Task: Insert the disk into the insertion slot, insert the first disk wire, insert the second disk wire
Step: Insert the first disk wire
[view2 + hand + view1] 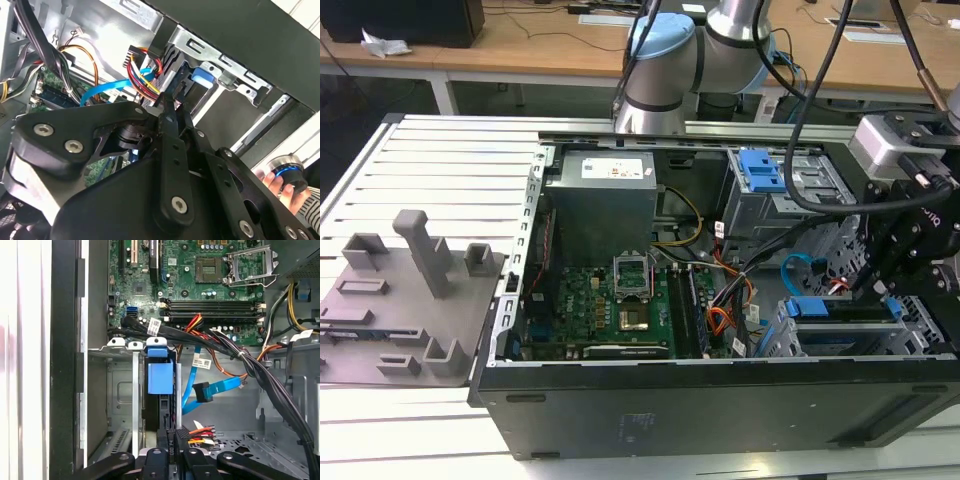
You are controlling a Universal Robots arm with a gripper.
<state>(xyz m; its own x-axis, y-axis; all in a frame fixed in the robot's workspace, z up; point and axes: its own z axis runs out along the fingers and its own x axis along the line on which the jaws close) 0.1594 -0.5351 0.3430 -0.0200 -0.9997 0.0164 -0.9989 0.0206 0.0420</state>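
I am looking in on what appears to be a robotics lab or engineering workshop. In the exterior view a desktop computer case [720, 400] is lying open on its side on a slotted aluminium bench [440, 160], with its green motherboard [610, 300] and loose cable bundles [740, 290] showing. A grey moulded fixture tray [400, 290] is sitting on the bench at nine o'clock from the case. A jointed robot arm [665, 60] is standing at twelve o'clock from the case, and wooden desks [520, 45] are running across the room behind it. In the second wrist view a person's hand [272, 182] is gripping a round control knob [287, 172] beyond the case.
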